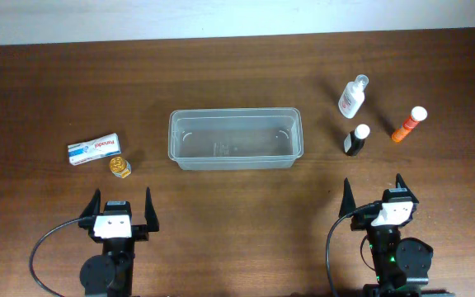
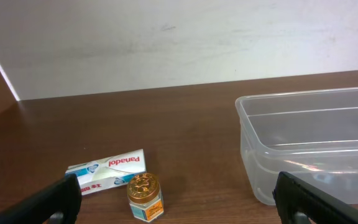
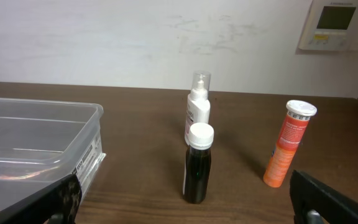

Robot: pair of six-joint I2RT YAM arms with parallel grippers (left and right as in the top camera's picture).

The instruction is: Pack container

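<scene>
At the near edge of the wooden table, the left gripper has its dark fingers spread wide apart, holding and touching nothing. The right gripper is equally wide open and also bare. At 12 o'clock from the left gripper stands a small jar with a gold embossed lid; its label is too small to read. Just behind the jar, at 11 o'clock, lies a white and blue box printed "Panadol", which appears upside down in the left wrist view. The container, a clear rectangular plastic tub with rounded corners and a rim, sits mid-table with its long side across. It is at 2 o'clock from the left gripper and 10 o'clock from the right, and the wood shows through its floor. A sticker on its right end carries unreadable print. At 12 o'clock from the right gripper stands a dark bottle with a white cap. An orange tube with a white cap is at 1 o'clock. Farther back is a white spray bottle with a clear cap. On the wall behind is a thermostat.
</scene>
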